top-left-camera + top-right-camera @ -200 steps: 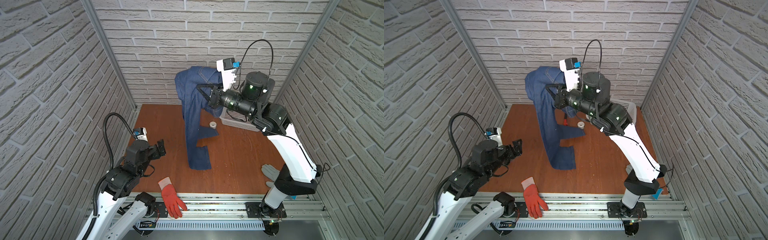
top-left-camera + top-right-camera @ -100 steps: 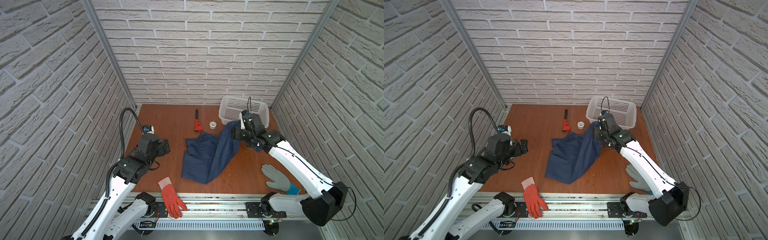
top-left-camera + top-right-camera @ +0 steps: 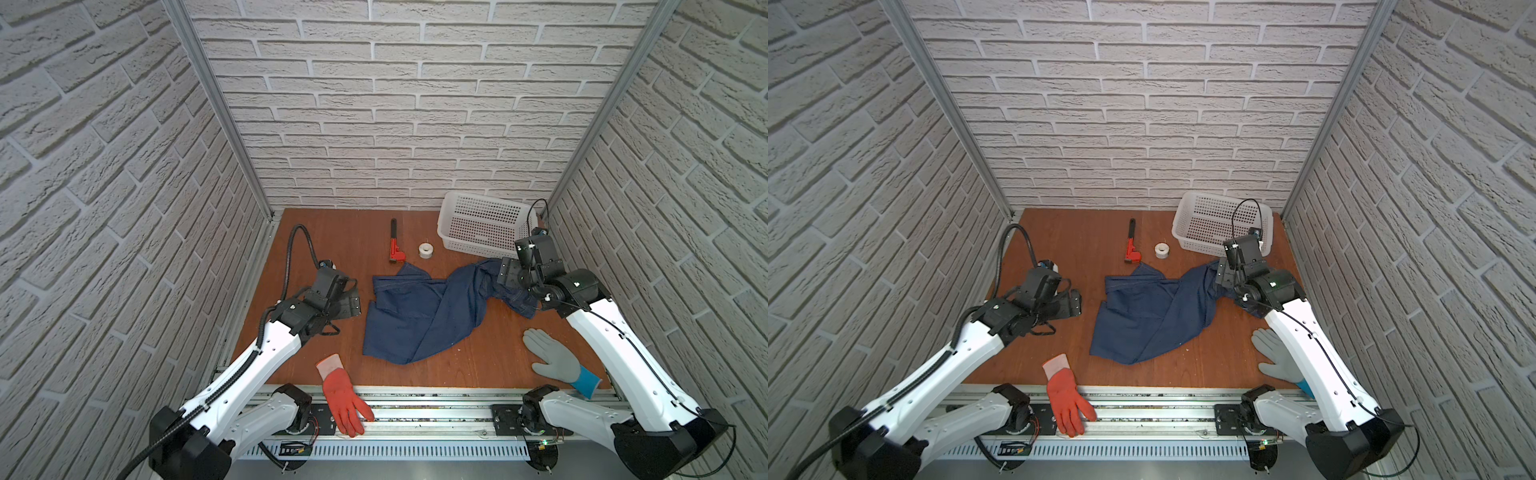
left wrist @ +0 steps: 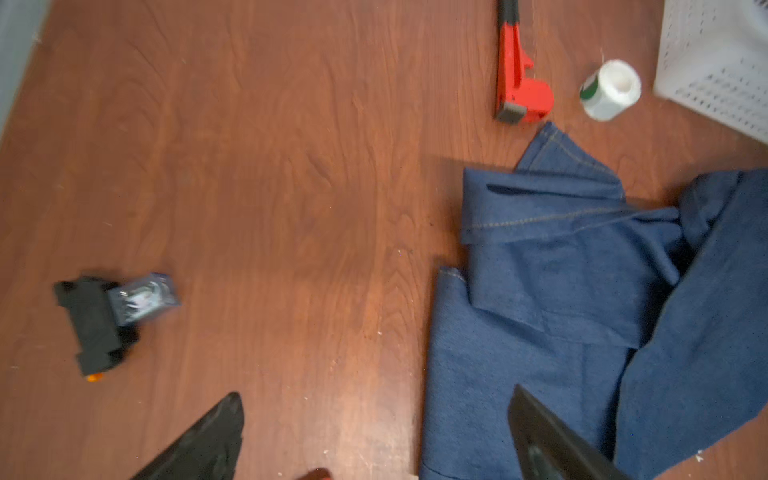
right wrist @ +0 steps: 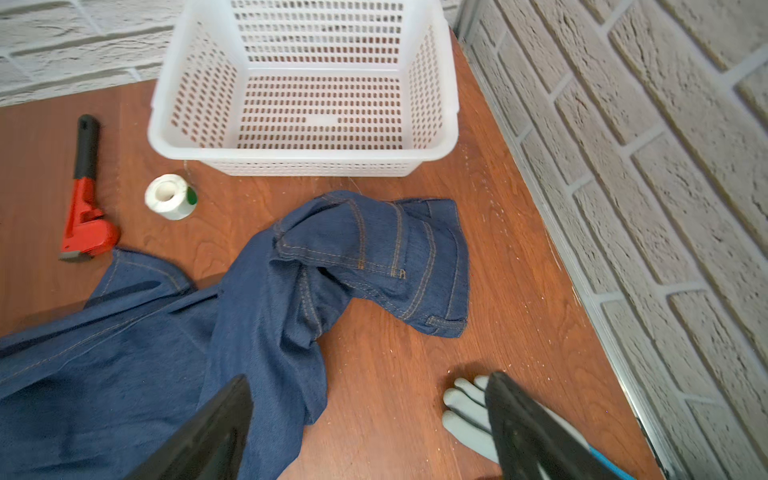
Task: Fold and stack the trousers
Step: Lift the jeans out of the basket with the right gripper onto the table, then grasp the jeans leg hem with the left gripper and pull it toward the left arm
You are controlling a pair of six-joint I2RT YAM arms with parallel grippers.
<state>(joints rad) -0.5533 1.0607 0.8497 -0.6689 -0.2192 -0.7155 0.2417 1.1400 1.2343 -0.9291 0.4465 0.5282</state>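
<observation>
Crumpled trousers (image 3: 419,316) await folding

Nearest, we see the left claw (image 4: 374,395) spread beside them above the tabletop (image 3: 332,249); farther back, the right claw (image 5: 370,380) hangs spread over their waist end, we judge poised to regrip

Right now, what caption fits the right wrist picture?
Open right gripper near rumpled jeans; white basket, red wrench, tape roll and grey glove nearby.

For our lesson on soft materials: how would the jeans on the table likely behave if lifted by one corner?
Probably floppy: the jeans lie crumpled in overlapping folds. Likely to sag and unfold when lifted, as the legs cross loosely.
</observation>
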